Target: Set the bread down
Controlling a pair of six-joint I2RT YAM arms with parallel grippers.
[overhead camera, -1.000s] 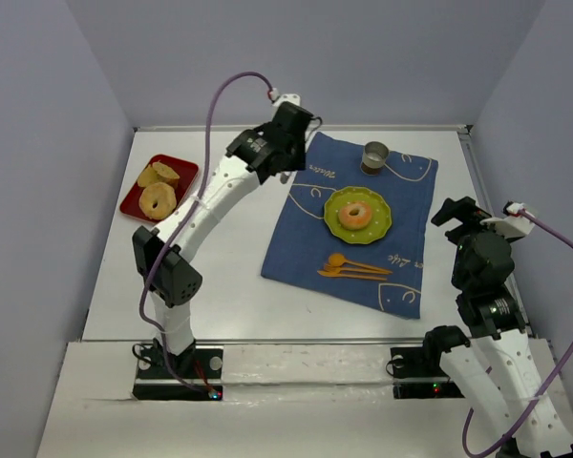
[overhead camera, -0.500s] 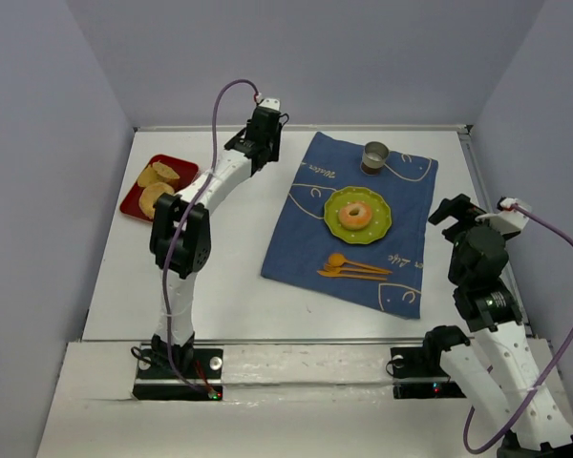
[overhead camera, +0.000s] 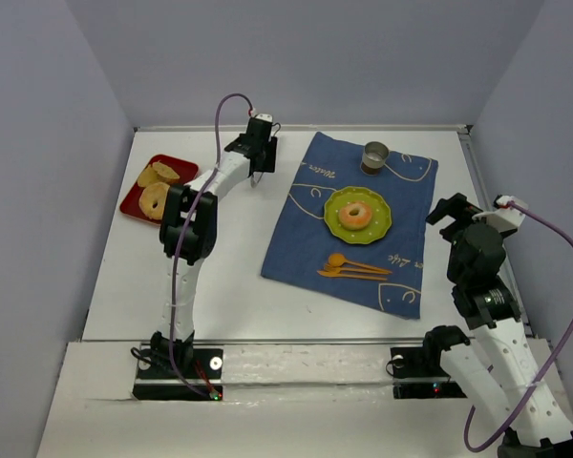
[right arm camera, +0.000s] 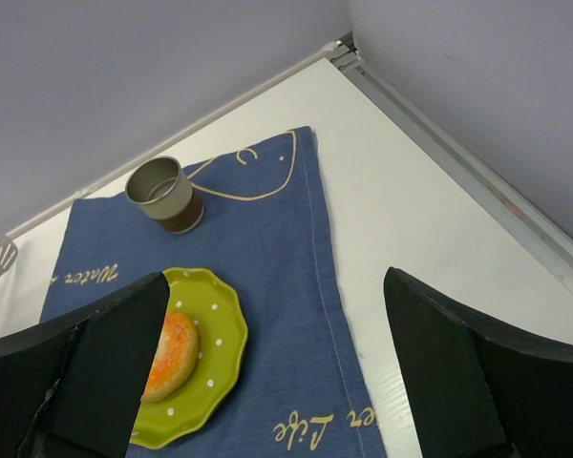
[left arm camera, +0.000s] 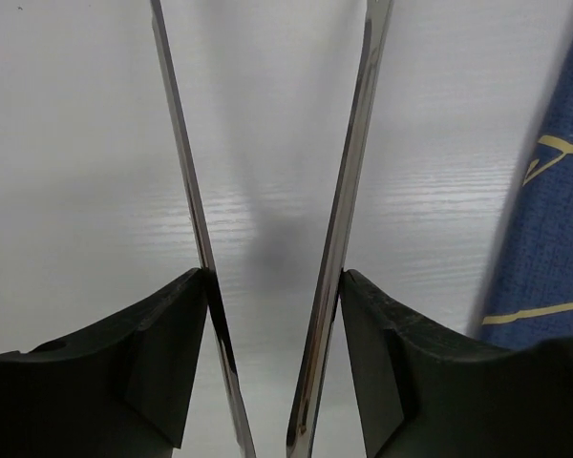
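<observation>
The bread, an orange-golden ring, lies on the green plate on the blue cloth; the right wrist view shows its edge beside my left finger. My left gripper hovers over bare white table left of the cloth, well away from the plate. Its fingers press a pair of metal tongs, whose two blades stand apart with nothing between them. My right gripper stays open and empty at the cloth's right edge.
A red tray with paler ring bread and a flat tan piece sits at the left. On the blue cloth stand a metal cup and an orange spoon and fork. Walls close off the back and sides.
My left arm has swung left and folded back, carrying the tongs off the cloth's corner to the bare table. The tong blades have spread apart. The right arm barely shifted.
</observation>
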